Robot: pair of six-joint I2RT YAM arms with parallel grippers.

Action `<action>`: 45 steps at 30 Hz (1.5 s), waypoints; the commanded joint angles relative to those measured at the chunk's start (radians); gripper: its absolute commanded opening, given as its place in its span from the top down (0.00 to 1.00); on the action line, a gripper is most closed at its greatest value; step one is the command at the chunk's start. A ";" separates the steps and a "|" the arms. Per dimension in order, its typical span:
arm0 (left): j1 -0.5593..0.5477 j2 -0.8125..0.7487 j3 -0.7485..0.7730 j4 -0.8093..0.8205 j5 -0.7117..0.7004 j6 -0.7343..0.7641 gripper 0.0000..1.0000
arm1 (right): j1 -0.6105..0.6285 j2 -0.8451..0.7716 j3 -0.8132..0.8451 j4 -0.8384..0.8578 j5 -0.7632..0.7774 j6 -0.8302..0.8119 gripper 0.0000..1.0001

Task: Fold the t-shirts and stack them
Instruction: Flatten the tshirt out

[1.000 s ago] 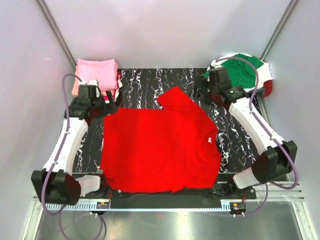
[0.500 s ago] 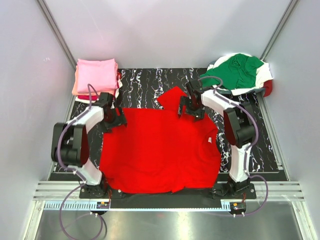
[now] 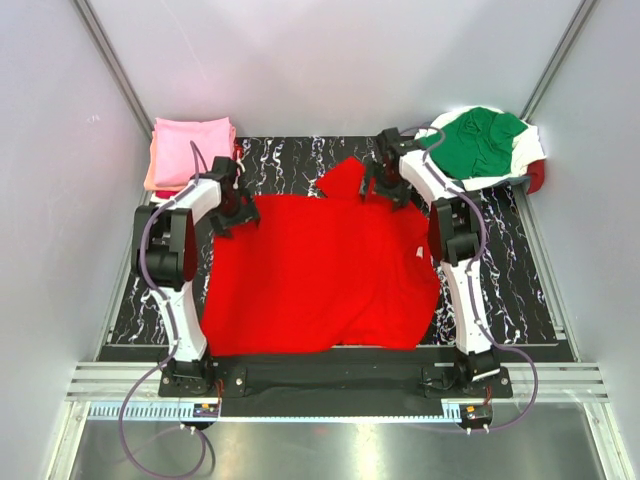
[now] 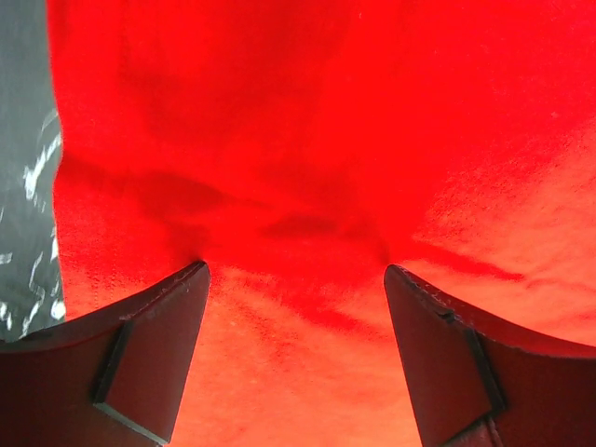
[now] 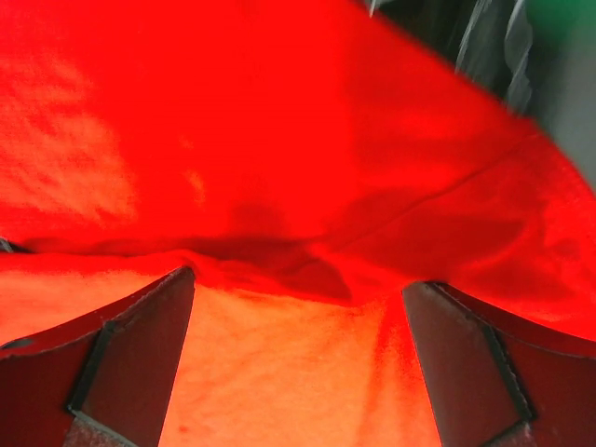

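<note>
Red t-shirt (image 3: pixel 320 275) lies spread flat in the middle of a black table (image 3: pixel 290 162) with white marble veins, between pale walls. Its collar points to the right, so its long axis runs left to right. The cloth is soft and a little wrinkled. The left gripper (image 3: pixel 238 215) and the right gripper (image 3: pixel 385 188) press on its far edge, both released, jaws wide.

The bench (image 3: pixel 300 160) has a black top veined with white, like marble. Plain pale walls (image 3: pixel 330 60) close it in along the far edge and both sides, with slanting metal posts (image 3: pixel 110 60) at the far corners. Ribbed metal rails (image 3: pixel 560 380) run along the near edge, and a shiny steel sheet (image 3: pixel 340 445) lies below them. The light is soft and even.
</note>
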 commanded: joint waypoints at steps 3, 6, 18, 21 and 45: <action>-0.025 0.094 0.130 -0.006 -0.008 -0.024 0.18 | -0.065 0.213 0.321 -0.114 0.067 -0.050 0.00; -0.048 0.145 0.212 -0.027 -0.008 -0.027 0.18 | -0.101 0.258 0.401 -0.120 0.028 -0.050 0.00; -0.108 0.007 0.310 -0.109 -0.046 0.019 0.18 | -0.081 0.001 0.182 0.024 -0.180 -0.113 0.00; -0.150 -0.097 0.310 -0.153 -0.094 0.036 0.18 | -0.070 -0.097 0.205 -0.010 -0.175 -0.117 0.00; -0.256 -1.074 -0.710 -0.067 0.011 -0.186 0.18 | -0.068 -1.563 -1.590 0.099 -0.089 0.435 0.12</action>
